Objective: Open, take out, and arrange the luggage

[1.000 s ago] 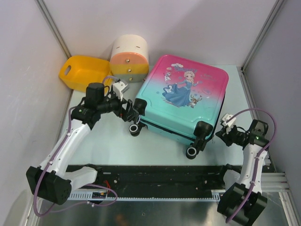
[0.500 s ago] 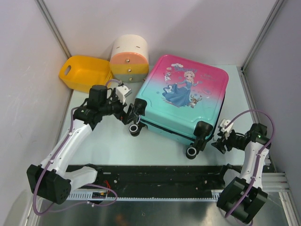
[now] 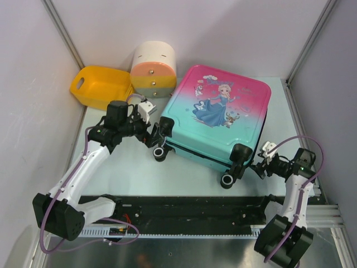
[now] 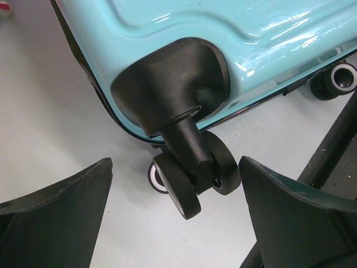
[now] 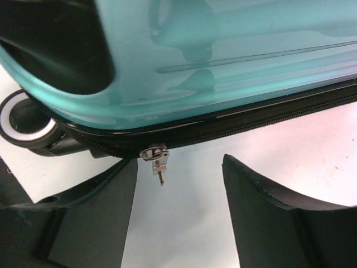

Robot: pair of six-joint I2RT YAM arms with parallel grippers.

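Note:
The luggage [image 3: 217, 120] lies flat on the table with its princess print up and its zip shut. In the top view my left gripper [image 3: 155, 134] is at its near left corner. The left wrist view shows that gripper [image 4: 174, 167] open, its fingers either side of a black double wheel [image 4: 189, 178] without touching it. My right gripper [image 3: 259, 166] is at the near right corner, beside a wheel [image 3: 227, 180]. In the right wrist view it [image 5: 179, 167] is open under the black zip edge. The metal zip pull [image 5: 158, 159] hangs free next to the left finger [image 5: 100, 212].
A yellow basket [image 3: 100, 85] and a round cream-orange-yellow drawer box [image 3: 153, 70] stand at the back left, close to the luggage. A black rail [image 3: 184, 209] runs along the near edge. Frame posts and walls close in both sides.
My right gripper has opened at the luggage's near right corner. The left arm has shifted only slightly and stays open at the wheel.

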